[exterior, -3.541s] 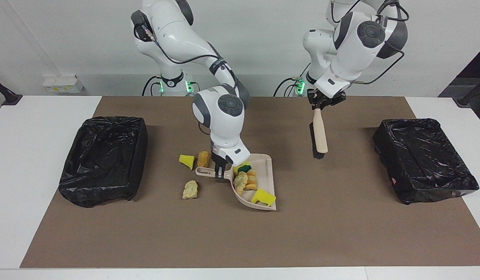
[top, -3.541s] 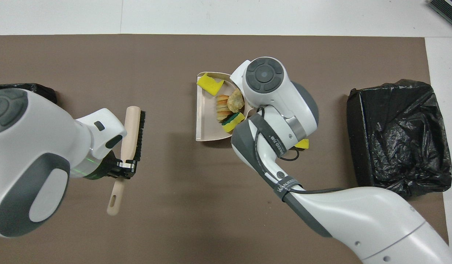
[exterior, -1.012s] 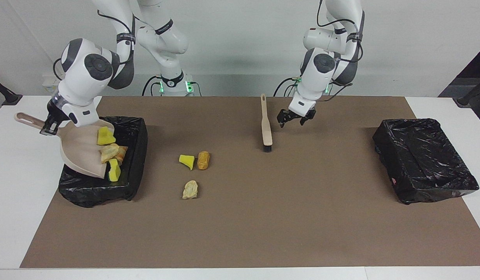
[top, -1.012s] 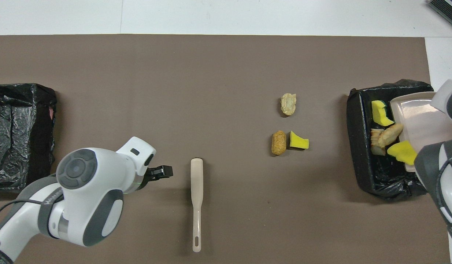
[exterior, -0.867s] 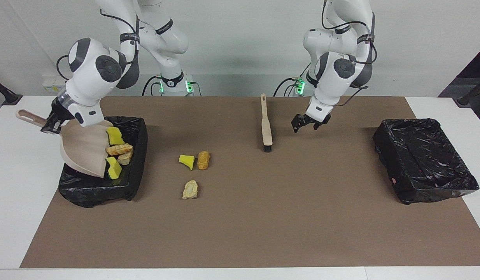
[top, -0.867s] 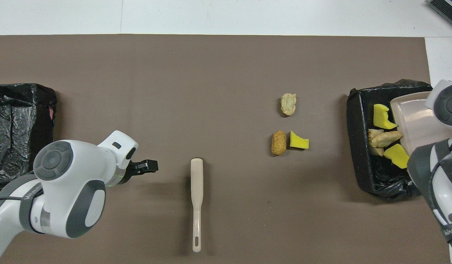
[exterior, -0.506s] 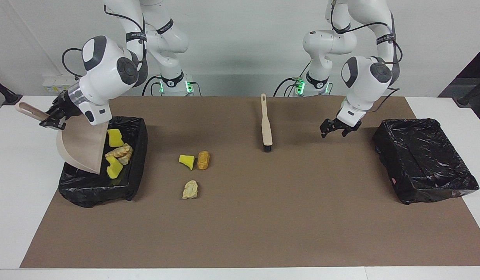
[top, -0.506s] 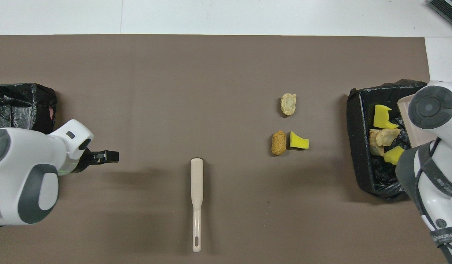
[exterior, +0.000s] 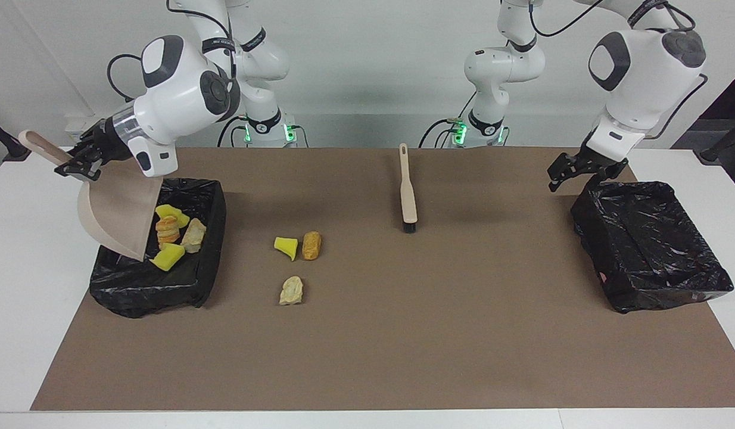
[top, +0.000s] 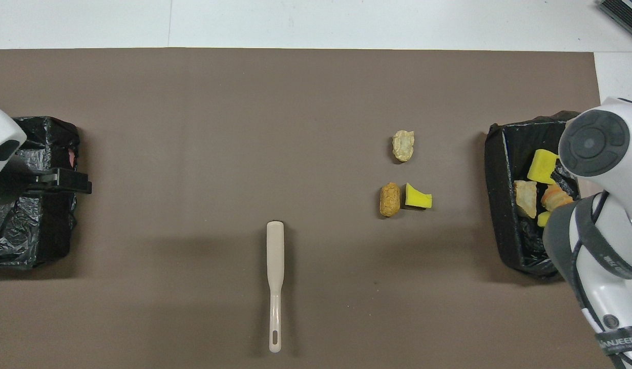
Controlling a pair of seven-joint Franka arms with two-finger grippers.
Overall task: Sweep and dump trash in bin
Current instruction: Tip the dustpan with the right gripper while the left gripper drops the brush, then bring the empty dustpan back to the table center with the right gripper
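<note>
Dustpan [exterior: 114, 208] pinched by your right gripper [exterior: 78, 167], tilted over bin [exterior: 206, 250] | trash [exterior: 171, 235]: four pieces in bin, three [exterior: 296, 256] on mat beside bin | your left gripper [exterior: 585, 170] spread, empty, near the other bin | brush [exterior: 407, 190] on mat.

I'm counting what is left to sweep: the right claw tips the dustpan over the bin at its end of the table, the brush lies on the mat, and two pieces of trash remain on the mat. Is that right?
Not quite: three pieces remain on the mat, not two: a yellow wedge, an orange-brown lump and a tan lump, as the facing view shows. The right claw does tip the dustpan over the bin, and the brush lies on the mat.
</note>
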